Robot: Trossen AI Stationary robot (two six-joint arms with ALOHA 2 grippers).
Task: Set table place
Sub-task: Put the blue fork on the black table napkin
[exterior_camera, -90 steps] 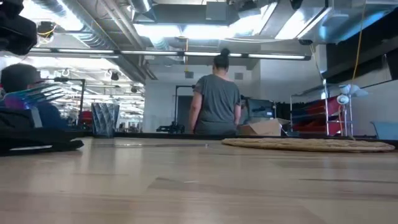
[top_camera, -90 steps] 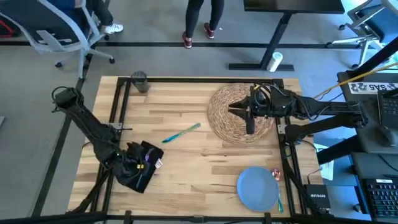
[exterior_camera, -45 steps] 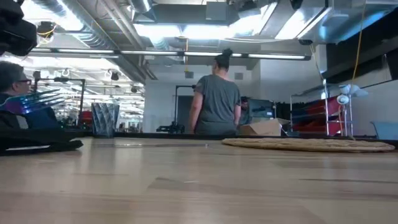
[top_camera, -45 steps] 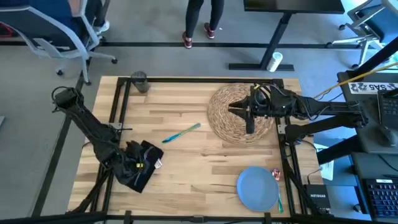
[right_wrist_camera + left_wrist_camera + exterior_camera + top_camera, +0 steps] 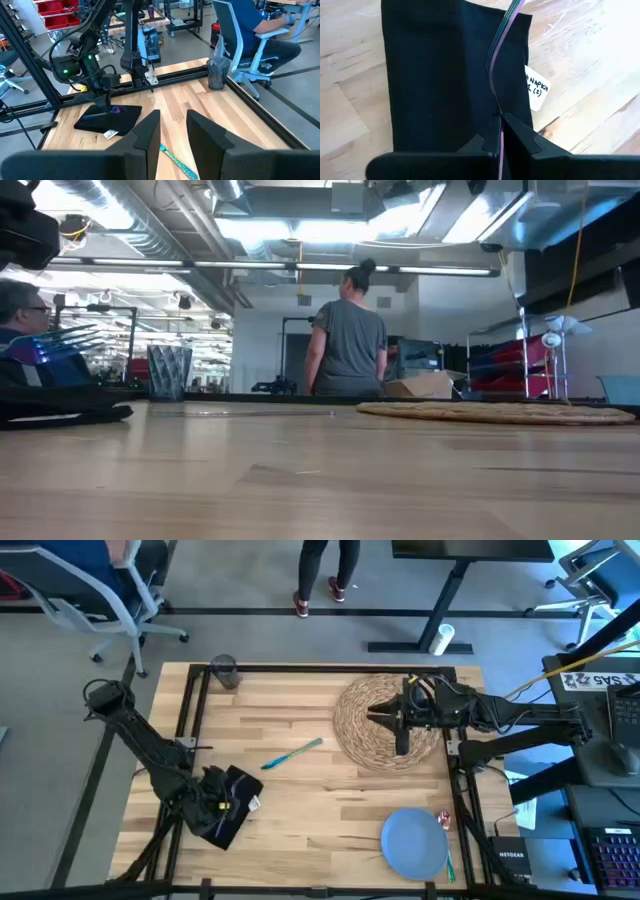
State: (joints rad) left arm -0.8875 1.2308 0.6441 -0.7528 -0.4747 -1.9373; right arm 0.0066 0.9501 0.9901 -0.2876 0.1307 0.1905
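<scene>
On the light wood table [image 5: 320, 802], a black napkin [image 5: 228, 830] lies flat at the near left. My left gripper [image 5: 222, 802] points down at it, shut. A round woven placemat [image 5: 365, 715] lies at the far right, and my right gripper [image 5: 401, 740] hovers open over it. A blue plate [image 5: 413, 843] lies flat at the near right, with a green-handled spoon beside it. A teal utensil [image 5: 292, 753] lies mid-table. A grey glass [image 5: 224, 670] stands at the far left corner. My left gripper [image 5: 501, 122] comes from above with its fingers together, its tips at the napkin's top face [image 5: 485, 107], near the edge that carries a white label [image 5: 536, 90]. I cannot tell whether any cloth is pinched between them. The napkin lies flat on the table.
Black frame rails run along the table's left, far and right edges. A person stands beyond the far edge [image 5: 348, 330], and another sits by the far left corner. Bare wood shows between the napkin and the plate.
</scene>
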